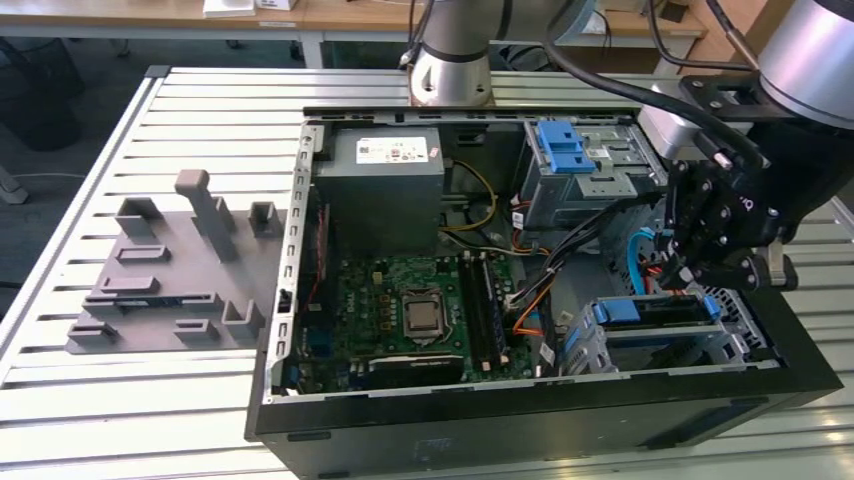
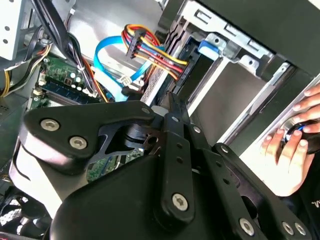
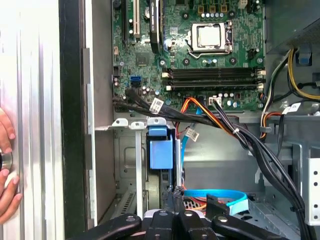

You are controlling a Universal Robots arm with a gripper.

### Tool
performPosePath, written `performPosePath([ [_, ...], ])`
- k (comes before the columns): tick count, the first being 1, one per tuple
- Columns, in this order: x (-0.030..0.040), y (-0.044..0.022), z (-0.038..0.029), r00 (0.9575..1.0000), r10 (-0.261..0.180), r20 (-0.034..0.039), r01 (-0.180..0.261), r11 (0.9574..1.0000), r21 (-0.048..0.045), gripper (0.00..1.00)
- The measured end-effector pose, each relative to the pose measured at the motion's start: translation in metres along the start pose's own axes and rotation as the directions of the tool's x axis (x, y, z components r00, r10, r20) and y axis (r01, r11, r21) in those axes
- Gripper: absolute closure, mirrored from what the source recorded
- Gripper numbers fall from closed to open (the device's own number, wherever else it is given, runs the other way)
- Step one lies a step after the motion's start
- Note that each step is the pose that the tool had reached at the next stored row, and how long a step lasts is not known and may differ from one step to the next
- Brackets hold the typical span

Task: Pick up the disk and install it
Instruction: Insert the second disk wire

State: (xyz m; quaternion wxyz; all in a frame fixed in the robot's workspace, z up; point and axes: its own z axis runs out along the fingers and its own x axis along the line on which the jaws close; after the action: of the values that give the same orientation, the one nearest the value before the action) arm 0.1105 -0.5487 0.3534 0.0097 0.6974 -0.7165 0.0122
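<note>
The disk (image 1: 649,312) stands on edge in the drive cage (image 1: 727,345) at the case's front corner, on the exterior view's right. Its blue plastic end (image 3: 160,151) shows between the cage's metal walls in the first wrist view. My gripper (image 1: 685,272) hangs just above and behind that cage, among the cables. The black fingers (image 3: 168,201) lie close together in both wrist views, with nothing between them. The fingertips (image 2: 171,100) point toward the cage opening and the blue tab (image 2: 209,48), apart from the disk.
The open computer case (image 1: 287,300) lies on a slatted metal table (image 1: 134,400). Inside are a motherboard (image 1: 414,310), a grey power supply (image 1: 387,170), an upper cage with a blue latch (image 1: 567,150) and loose cables (image 2: 150,52). A grey fixture (image 1: 174,280) sits left. A person's hand (image 2: 290,145) rests beside the case.
</note>
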Motion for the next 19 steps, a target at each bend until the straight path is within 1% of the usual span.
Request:
performPosePath([
  [9,0.0004,0.0123,0.0,1.0,0.0,0.0,0.0,1.0,0.0,0.89],
  [12,0.0003,0.0125,-0.0003,1.0,0.0,-0.0001,0.0,1.0,0.0,0.89],
  [19,0.0003,0.0126,-0.0039,1.0,0.0,-0.0001,0.0,1.0,0.0,0.89],
])
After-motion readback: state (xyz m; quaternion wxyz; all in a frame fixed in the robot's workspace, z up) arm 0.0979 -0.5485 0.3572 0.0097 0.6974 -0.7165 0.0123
